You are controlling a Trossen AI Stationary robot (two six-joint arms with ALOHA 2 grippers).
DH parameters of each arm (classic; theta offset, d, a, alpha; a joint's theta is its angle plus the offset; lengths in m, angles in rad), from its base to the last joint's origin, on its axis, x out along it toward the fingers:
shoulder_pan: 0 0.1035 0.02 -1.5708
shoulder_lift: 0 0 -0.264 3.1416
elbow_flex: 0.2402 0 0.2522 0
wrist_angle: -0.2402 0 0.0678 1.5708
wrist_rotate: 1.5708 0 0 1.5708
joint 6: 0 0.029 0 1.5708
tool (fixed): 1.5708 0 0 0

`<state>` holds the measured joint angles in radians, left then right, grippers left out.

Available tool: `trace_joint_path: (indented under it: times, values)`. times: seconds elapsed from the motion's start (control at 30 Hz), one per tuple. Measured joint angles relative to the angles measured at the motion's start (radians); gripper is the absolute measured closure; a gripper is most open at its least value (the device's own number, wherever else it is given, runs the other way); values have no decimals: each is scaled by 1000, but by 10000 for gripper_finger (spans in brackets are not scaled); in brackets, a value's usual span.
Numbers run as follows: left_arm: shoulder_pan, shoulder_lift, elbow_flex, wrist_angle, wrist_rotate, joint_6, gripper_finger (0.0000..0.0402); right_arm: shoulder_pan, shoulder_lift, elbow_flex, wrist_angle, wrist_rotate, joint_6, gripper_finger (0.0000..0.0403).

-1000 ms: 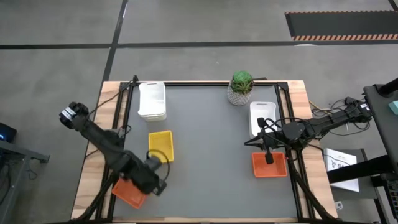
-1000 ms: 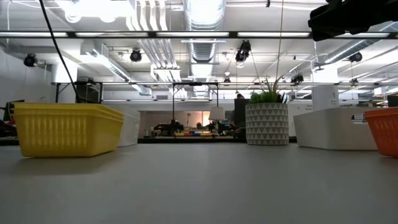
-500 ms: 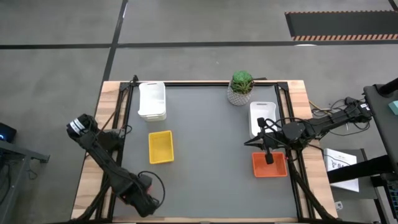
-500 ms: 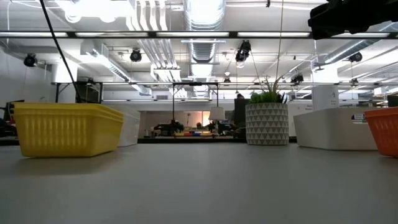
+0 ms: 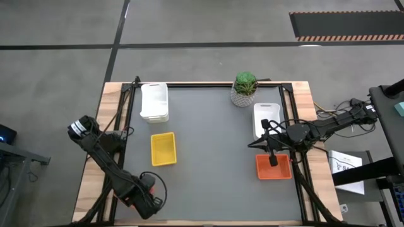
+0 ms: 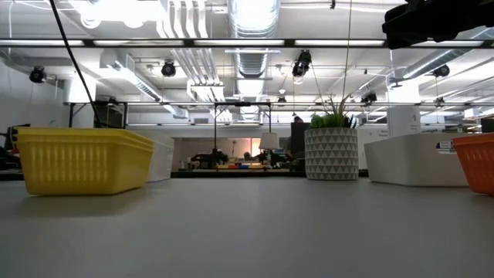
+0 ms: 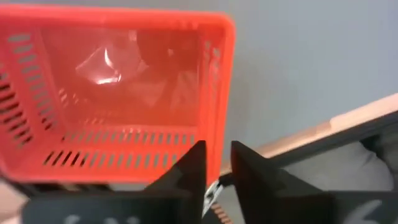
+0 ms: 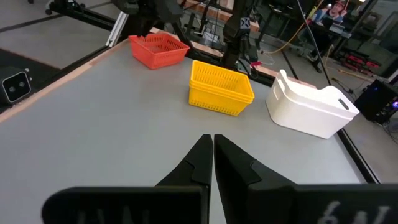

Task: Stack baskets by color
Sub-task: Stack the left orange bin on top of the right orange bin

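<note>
Orange rim at left gripper: the left gripper (image 7: 217,167) sits at one short wall of an orange basket (image 7: 118,93), at the table's near left corner. The wall's edge lines up with the gripper's gap.
Left grip state: it cannot be told whether the gripper is clamped on that wall or slack around it.
Orange basket, placing: the right wrist view shows it on the grey top by the wooden edge. From above it is almost wholly hidden under the left arm.
Handling: thin slotted plastic, likely very light and a little springy, and glossy enough to slip. A pinch over the rim at mid-wall looks the soundest hold, since a corner grip would probably let it swing.
Right gripper (image 5: 271,157): jaws together, holding nothing, hanging over a second orange basket (image 5: 274,168) at the right edge.
White baskets: one (image 5: 265,118) lies just behind that orange one. A white stack (image 5: 154,102) sits far off at the back left.
Yellow baskets (image 5: 163,149): a nested stack of two on the left half, well apart from the others.
Potted plant (image 5: 244,88): at the back edge, no part of the sorting.
Progress: judged partial, as the two orange baskets lie at opposite sides.
</note>
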<state>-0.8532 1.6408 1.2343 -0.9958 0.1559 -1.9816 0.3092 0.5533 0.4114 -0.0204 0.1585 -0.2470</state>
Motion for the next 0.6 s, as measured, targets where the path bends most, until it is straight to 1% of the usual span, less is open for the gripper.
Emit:
trace_joint_path:
  times: [0.17, 0.3, 0.43, 0.6]
  values:
    - [0, 30, -7, 3, -22, 29, 273, 0, 0, 0, 0, 0, 0, 394]
    - [0, 74, -9, 21, -35, 60, 239, 0, 0, 0, 0, 0, 0, 394]
    - [0, 121, -12, 19, -35, 61, 235, 0, 0, 0, 0, 0, 0, 394]
    - [2, 146, -10, 27, -35, 60, 252, 0, 0, 0, 0, 0, 0, 394]
